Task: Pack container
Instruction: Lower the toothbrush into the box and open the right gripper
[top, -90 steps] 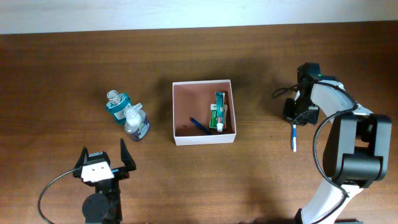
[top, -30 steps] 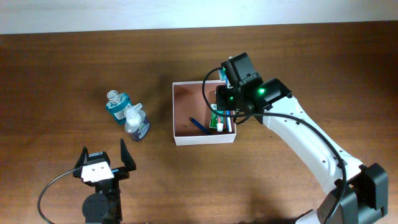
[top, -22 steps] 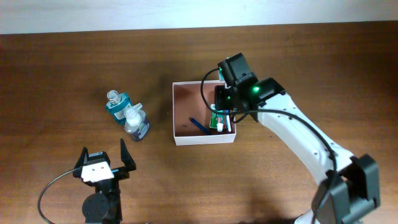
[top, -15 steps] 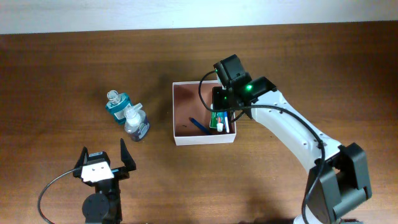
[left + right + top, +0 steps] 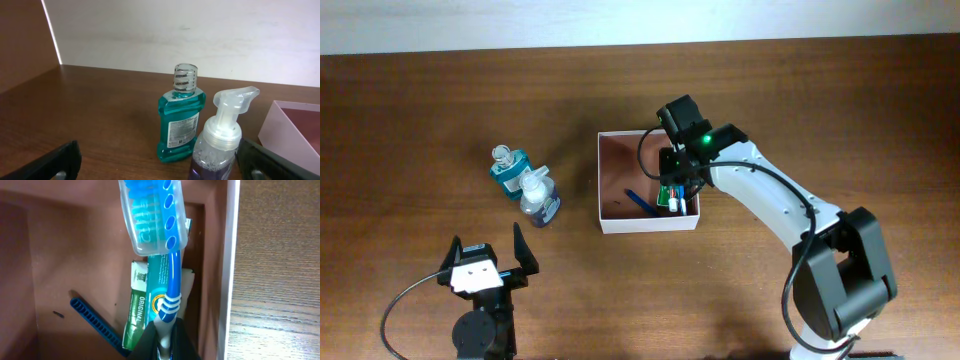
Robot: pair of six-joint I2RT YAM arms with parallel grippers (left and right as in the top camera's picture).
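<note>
The container is a white square box with a reddish-brown inside, at the table's middle. It also shows in the right wrist view. In it lie a green toothpaste tube and a blue comb. My right gripper hangs over the container's right part. In its wrist view, my right gripper is shut on a blue toothbrush with a clear head cap, held above the toothpaste. My left gripper is open and empty near the front left edge.
A teal mouthwash bottle and a clear pump bottle of purple soap stand left of the container. In the left wrist view, the mouthwash and the pump bottle stand ahead of my left gripper.
My right arm has carried the toothbrush from the table's right side to over the container, then shifted a little left. The left arm has not moved.
</note>
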